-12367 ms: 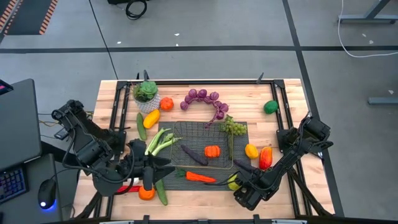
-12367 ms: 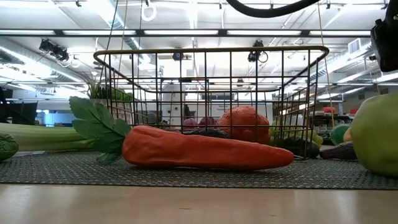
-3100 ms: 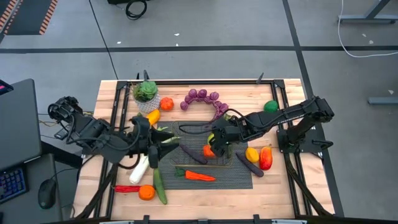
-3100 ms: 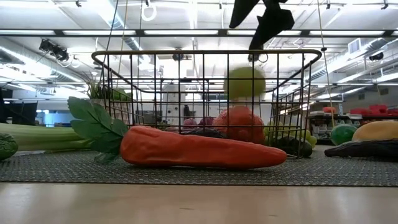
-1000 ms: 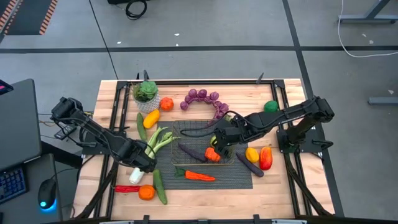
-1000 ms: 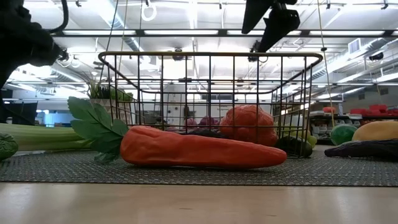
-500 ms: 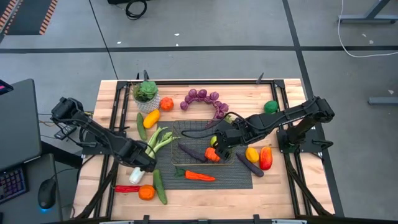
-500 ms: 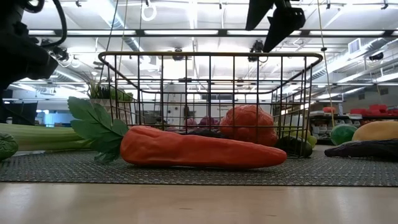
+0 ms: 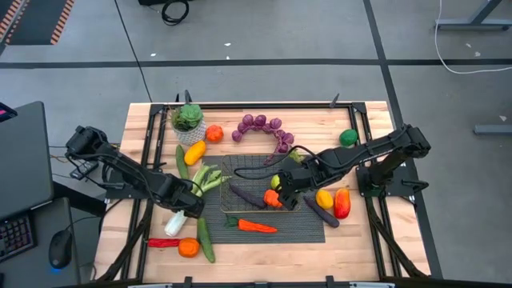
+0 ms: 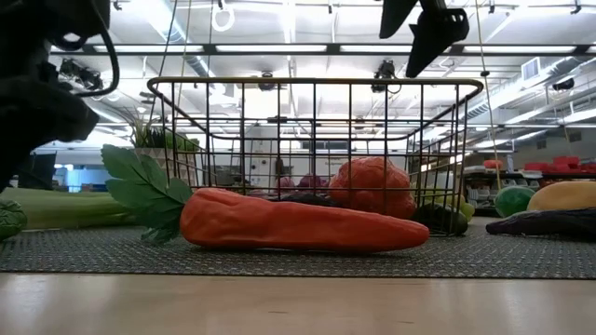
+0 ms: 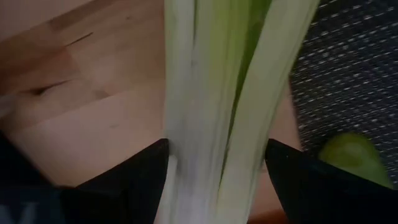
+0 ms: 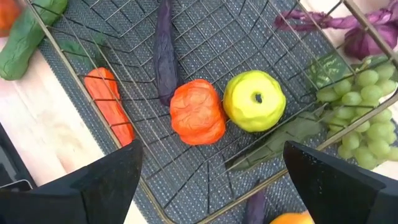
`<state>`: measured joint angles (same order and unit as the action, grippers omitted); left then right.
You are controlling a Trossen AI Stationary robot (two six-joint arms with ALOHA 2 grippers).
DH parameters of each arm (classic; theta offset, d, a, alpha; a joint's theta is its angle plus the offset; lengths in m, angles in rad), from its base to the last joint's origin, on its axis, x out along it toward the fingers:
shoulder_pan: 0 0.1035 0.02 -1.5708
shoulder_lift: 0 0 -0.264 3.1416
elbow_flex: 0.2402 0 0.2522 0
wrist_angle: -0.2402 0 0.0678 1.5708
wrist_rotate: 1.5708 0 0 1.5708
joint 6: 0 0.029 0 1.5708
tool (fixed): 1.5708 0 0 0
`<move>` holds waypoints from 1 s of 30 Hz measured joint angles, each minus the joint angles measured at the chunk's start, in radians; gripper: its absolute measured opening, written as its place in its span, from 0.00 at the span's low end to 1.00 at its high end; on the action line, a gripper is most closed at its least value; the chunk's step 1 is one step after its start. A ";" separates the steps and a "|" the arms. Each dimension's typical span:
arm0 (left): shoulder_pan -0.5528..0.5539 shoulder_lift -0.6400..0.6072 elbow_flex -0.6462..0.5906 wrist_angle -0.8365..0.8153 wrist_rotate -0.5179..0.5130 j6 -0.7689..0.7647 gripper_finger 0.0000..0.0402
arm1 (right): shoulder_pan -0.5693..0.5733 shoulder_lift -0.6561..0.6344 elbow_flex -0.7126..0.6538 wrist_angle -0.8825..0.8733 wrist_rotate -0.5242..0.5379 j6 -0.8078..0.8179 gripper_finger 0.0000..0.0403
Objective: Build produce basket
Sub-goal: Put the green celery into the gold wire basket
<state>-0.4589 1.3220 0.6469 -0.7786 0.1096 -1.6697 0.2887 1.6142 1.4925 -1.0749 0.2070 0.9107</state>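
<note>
No text, label, brand, number or sign can be read on anything in these views.

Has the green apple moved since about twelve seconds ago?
Yes. The green apple was on the table near the mat's front right corner; now it lies inside the basket, beside the orange pumpkin-like piece.

We are in a robotics lab on an open-plan industrial floor: a wooden worktable in a black metal frame stands on grey concrete, hazard-striped matting at one corner, cables trailing, a keyboard and mouse beside it, fluorescent strip lights overhead.
</note>
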 joint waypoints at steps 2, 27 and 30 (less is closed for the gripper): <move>0.008 0.000 -0.011 0.028 0.000 0.013 0.67 | 0.003 0.000 0.000 0.000 0.000 0.014 0.97; 0.041 -0.029 0.008 0.011 -0.006 0.023 0.23 | 0.032 -0.007 0.000 -0.005 -0.004 0.046 0.90; 0.041 -0.051 0.040 -0.017 -0.002 0.028 0.22 | 0.032 -0.017 0.000 -0.007 -0.023 0.057 0.89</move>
<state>-0.4179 1.2706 0.6869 -0.7959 0.1078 -1.6417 0.3206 1.5974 1.4925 -1.0822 0.1842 0.9675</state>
